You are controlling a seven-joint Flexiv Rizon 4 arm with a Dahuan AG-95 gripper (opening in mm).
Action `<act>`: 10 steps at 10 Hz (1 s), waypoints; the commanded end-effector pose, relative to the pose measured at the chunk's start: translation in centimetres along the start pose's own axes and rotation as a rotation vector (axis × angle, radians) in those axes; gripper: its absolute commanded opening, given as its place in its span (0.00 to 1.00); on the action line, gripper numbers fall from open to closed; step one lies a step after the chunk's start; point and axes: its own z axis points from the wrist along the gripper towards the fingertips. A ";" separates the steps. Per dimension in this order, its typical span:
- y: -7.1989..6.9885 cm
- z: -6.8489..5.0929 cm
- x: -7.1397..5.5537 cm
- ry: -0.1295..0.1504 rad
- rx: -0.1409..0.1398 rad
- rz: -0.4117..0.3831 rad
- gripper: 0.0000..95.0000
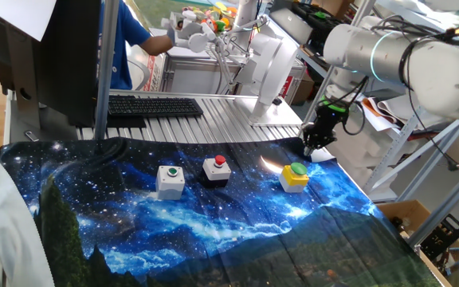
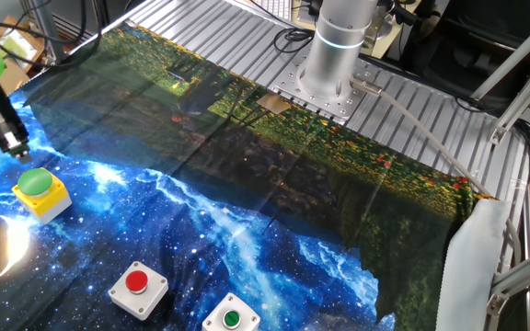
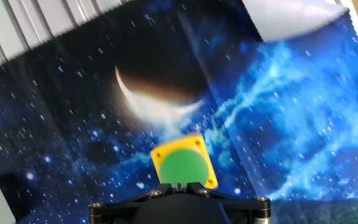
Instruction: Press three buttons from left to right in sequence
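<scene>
Three buttons stand in a row on the starry cloth (image 1: 213, 231). At the left is a grey-white box with a green cap (image 1: 170, 179), in the middle a black-and-white box with a red cap (image 1: 217, 169), and at the right a yellow box with a green cap (image 1: 294, 176). My gripper (image 1: 314, 145) hangs a little above and behind the yellow box (image 2: 41, 191) without touching it. In the hand view the green cap (image 3: 182, 165) lies just ahead of the gripper (image 3: 180, 185), whose fingertips meet, shut on nothing.
A black keyboard (image 1: 154, 105) lies on the ribbed metal table (image 1: 237, 115) behind the cloth. A person in blue (image 1: 130, 40) stands at the back. The arm's base (image 2: 329, 64) is bolted at the far side. A white sheet (image 3: 297, 18) lies past the cloth's corner.
</scene>
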 end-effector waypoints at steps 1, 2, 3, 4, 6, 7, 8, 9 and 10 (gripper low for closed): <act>-0.1 0.2 -0.8 0.028 -0.012 -0.008 0.00; -0.2 0.3 -0.9 0.029 -0.017 -0.007 0.00; -0.2 0.4 -0.8 0.024 -0.008 -0.006 0.00; -0.2 0.5 -0.7 0.024 -0.012 -0.003 0.00; -0.2 0.6 -0.6 0.024 -0.014 0.001 0.00; -0.2 0.6 -0.6 0.025 -0.015 0.002 0.00; -0.2 0.6 -0.6 0.024 -0.014 0.003 0.00; -0.2 0.6 -0.6 0.023 -0.017 0.006 0.00; -0.2 0.6 -0.6 0.022 -0.017 0.006 0.00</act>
